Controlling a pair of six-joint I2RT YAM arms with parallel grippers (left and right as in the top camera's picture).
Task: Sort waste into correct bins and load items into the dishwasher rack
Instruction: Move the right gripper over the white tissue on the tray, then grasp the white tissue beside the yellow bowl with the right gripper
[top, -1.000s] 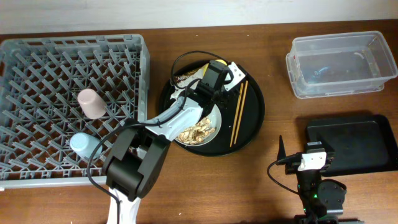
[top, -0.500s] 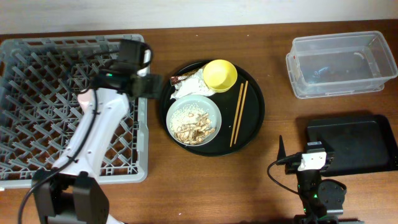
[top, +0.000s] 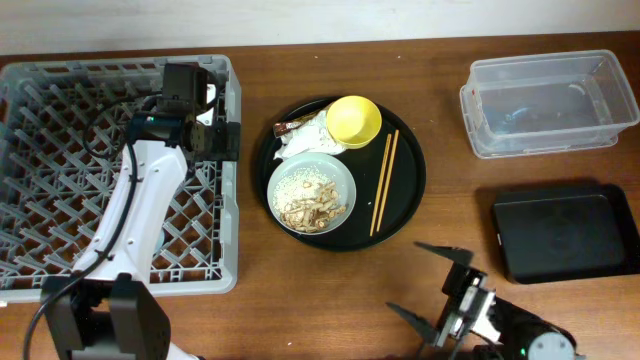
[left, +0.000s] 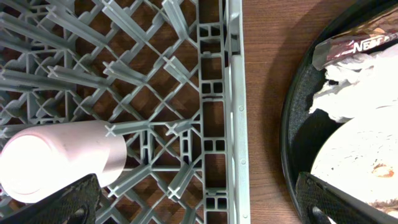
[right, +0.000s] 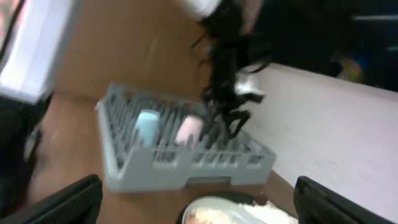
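The grey dishwasher rack (top: 60, 110) fills the left. My left gripper (top: 212, 140) hangs open and empty over its right edge (left: 233, 124). The pink cup (left: 62, 158) lies on the pegs by the left finger; my arm hides both cups from overhead. The right wrist view, blurred, shows the blue cup (right: 147, 127) and pink cup (right: 188, 130) in the rack. The round black tray (top: 410, 190) holds the yellow bowl (top: 353, 120), the grey-green dish (top: 311, 193) with rice and scraps, chopsticks (top: 383, 182), napkin (top: 303, 142) and wrapper (top: 292, 127). My right gripper (top: 430, 288) is open and empty at the front, facing left.
The clear tub (top: 548, 102) stands at the back right. The shallow black rectangular tray (top: 565, 232) lies in front of it at the right. Bare wood lies between the round tray and these bins.
My left arm went from the round tray to the rack's right edge, then shifted slightly left. My right arm has risen and turned left, away from the black rectangular tray.
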